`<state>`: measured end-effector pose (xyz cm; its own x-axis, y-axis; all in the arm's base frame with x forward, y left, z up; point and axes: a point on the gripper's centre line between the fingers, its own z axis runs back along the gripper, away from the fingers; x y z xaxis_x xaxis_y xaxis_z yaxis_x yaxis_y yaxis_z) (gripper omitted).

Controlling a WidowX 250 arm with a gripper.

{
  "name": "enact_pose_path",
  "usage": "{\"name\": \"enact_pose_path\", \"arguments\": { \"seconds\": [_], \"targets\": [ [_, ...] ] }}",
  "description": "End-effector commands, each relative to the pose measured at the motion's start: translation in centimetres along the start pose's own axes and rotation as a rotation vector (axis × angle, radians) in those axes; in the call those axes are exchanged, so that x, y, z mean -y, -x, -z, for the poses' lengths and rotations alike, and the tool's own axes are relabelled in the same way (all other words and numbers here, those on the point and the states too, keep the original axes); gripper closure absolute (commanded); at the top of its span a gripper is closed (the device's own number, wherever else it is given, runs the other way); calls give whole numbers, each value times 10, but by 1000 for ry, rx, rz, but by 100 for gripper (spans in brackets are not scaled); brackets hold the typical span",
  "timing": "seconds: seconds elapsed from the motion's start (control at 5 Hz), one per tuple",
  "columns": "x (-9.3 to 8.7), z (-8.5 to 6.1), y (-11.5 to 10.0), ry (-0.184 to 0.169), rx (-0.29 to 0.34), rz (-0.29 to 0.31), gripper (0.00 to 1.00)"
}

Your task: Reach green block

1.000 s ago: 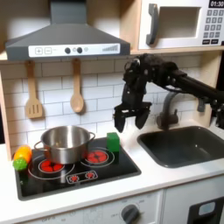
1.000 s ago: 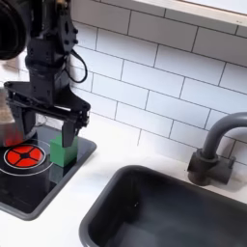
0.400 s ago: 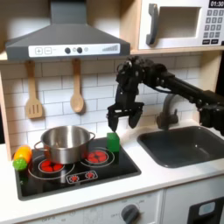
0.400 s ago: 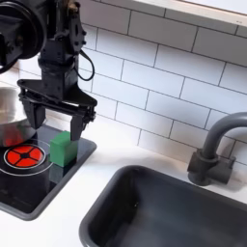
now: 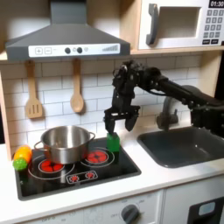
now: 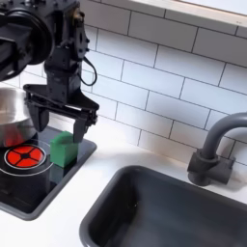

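Since the earlier frames the arm has been swung toward the first exterior view's left, away from the tap and sink, and the claw (image 5: 120, 120) has been brought down over the stove. In the second exterior view the claw (image 6: 59, 118) is seen with its two fingers spread wide; nothing is held between them. The green block (image 5: 113, 141) is unmoved: it stands upright on the back right corner of the black stove top (image 5: 79, 171) as the first exterior view shows it, just right of the steel pot (image 5: 64, 143). In the second exterior view the green block (image 6: 64, 150) is seen just below the spread fingers and between them, not gripped; whether a fingertip touches it cannot be told.

The pot is set over the red burner rings, and a green and orange toy vegetable (image 5: 20, 157) lies at the stove's left edge in the first exterior view. A wooden spatula (image 5: 33, 94) and wooden spoon (image 5: 77, 90) hang on the tiled wall under the grey hood (image 5: 66, 38). A microwave (image 5: 184, 24) is mounted at upper right; the digits "01:30" are shown on its display. The sink (image 6: 178, 210) and tap (image 6: 214, 152) lie well apart from the claw, on the white surface (image 6: 121, 150).
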<state>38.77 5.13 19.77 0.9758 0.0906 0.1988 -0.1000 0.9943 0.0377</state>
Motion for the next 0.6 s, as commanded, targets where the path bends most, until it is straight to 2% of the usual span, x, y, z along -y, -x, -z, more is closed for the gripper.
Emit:
{"name": "enact_pose_path", "arguments": {
  "seconds": [0.0, 0.2, 0.4],
  "targets": [
    [-5, 16, -8, 3, -26, 3, 0],
    [-9, 24, -10, -2, -42, 0, 0],
    [-9, 31, -10, 8, -56, 10, 0]
  ]
}}
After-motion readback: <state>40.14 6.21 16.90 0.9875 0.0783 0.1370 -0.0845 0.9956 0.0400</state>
